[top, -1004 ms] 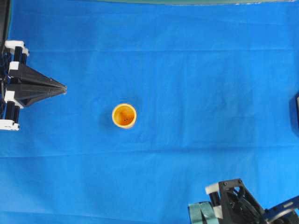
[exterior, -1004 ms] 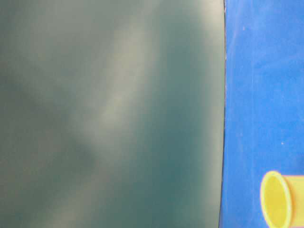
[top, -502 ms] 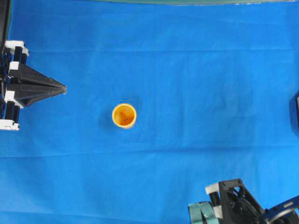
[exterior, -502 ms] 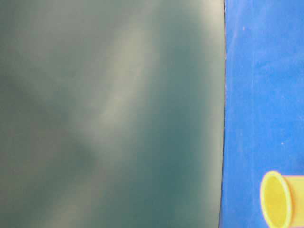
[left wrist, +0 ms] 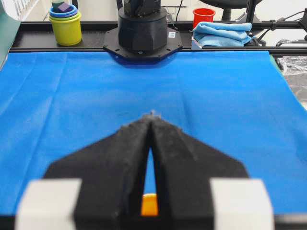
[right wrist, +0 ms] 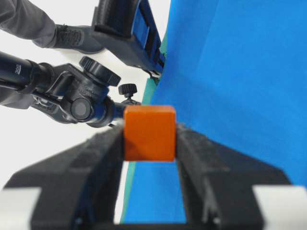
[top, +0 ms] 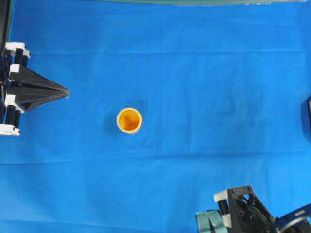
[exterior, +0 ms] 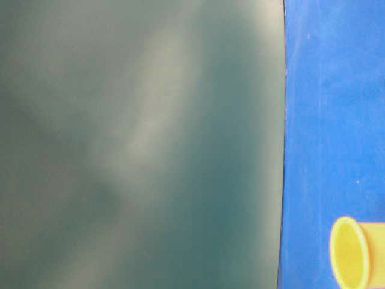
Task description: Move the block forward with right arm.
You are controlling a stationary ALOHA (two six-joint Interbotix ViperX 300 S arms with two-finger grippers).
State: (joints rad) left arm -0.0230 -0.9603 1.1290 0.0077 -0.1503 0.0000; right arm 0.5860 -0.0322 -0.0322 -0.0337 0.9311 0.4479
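Observation:
In the right wrist view the block (right wrist: 149, 132), a small orange cube, sits between my right gripper's (right wrist: 149, 136) black fingers, which press on both of its sides near the tips. Overhead, only the right arm's wrist (top: 245, 213) shows at the bottom edge, and the block is out of that view. My left gripper (top: 66, 91) rests at the left edge, its pointed tips (left wrist: 152, 117) touching and nothing held.
A round orange-yellow cup (top: 129, 120) stands on the blue cloth (top: 204, 87) left of centre; it also shows at table level as the cup (exterior: 355, 253). A blurred dark-green surface (exterior: 138, 144) fills most of that view. Stacked cups (left wrist: 65, 24), a red cup (left wrist: 203, 14) and a towel (left wrist: 223, 33) lie beyond the far edge.

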